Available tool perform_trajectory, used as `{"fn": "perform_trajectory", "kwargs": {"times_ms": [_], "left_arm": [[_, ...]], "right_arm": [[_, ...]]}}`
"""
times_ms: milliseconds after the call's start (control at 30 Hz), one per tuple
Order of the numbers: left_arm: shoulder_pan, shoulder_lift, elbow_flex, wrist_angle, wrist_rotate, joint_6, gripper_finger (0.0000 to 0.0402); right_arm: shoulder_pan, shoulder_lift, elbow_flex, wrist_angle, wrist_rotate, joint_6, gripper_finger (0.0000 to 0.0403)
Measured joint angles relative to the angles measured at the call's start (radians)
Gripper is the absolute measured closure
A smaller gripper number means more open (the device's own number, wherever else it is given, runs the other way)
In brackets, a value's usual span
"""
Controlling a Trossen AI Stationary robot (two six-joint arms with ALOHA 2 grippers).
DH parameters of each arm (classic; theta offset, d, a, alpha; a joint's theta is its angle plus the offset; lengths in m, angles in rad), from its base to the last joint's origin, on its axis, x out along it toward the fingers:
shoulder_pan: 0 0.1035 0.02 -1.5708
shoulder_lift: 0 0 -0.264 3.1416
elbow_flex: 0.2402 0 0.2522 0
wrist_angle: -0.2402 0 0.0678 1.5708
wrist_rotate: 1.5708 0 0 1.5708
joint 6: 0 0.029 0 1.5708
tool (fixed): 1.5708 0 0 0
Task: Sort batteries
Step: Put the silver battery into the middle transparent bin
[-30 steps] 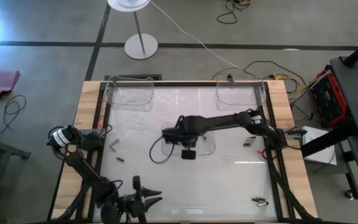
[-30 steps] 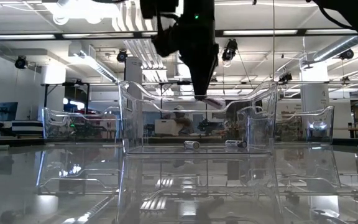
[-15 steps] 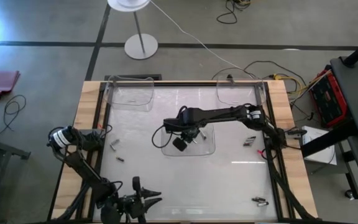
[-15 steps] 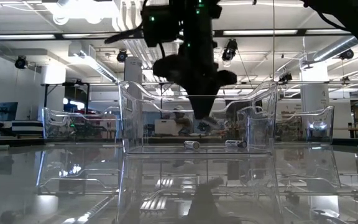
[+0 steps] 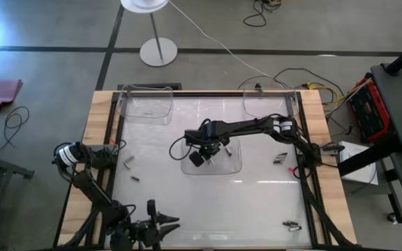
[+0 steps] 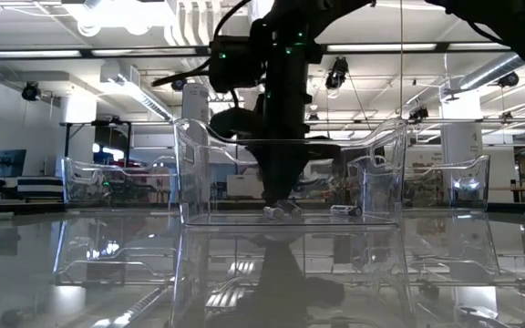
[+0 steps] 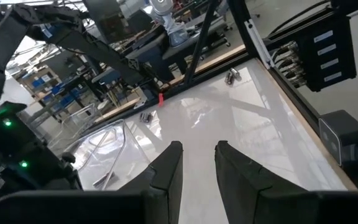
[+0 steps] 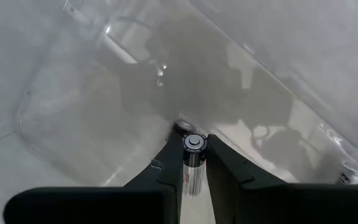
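My right tool: clenched on one battery, its lower length hidden between the fingers; now lowered inside the clear centre tray, where a second ago it hung above the rim. Second battery, cut off at the frame edge, same tray. My left tool: released, at the counter near edge. Loose batteries lie right of the tray, sizes unreadable.

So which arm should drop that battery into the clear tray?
The right one. Its gripper already holds a battery between its fingers, low inside the middle tray. The left gripper waits at the table's near edge, holding nothing.
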Motion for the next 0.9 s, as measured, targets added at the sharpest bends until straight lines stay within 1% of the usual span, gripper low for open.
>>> {"fn": "perform_trajectory", "kwargs": {"times_ms": [133,200,500,633,700,767,833,900], "left_arm": [[-0.001,0.0,0.0,0.002,0.0,0.0,0.0326],[-0.001,0.0,0.0,0.002,0.0,0.0,0.0326],[-0.001,0.0,0.0,0.002,0.0,-0.001,0.0326],[0.001,0.0,0.0,0.002,0.0,-0.008,0.0326],[0.003,0.0,0.0,0.002,0.0,-0.008,0.0326],[0.003,0.0,0.0,0.001,0.0,-0.008,0.0326],[0.003,0.0,0.0,0.002,-0.001,-0.007,0.0326],[0.005,0.0,0.0,0.001,-0.002,-0.008,0.0326]], "right_arm": [[0.001,-0.002,-0.022,0.005,0.007,-0.001,0.0362],[0.002,-0.002,-0.023,0.006,0.007,-0.002,0.0355],[0.012,-0.002,-0.024,0.021,0.061,-0.037,0.028],[0.031,-0.028,0.036,-0.003,0.055,-0.109,0.0253],[0.062,-0.073,0.098,-0.039,0.082,-0.15,0.0244],[0.114,-0.128,0.158,-0.079,0.141,-0.184,0.024],[0.183,-0.175,0.193,-0.097,0.209,-0.225,0.0238],[0.271,-0.218,0.197,-0.102,0.25,-0.264,0.0239]]}}
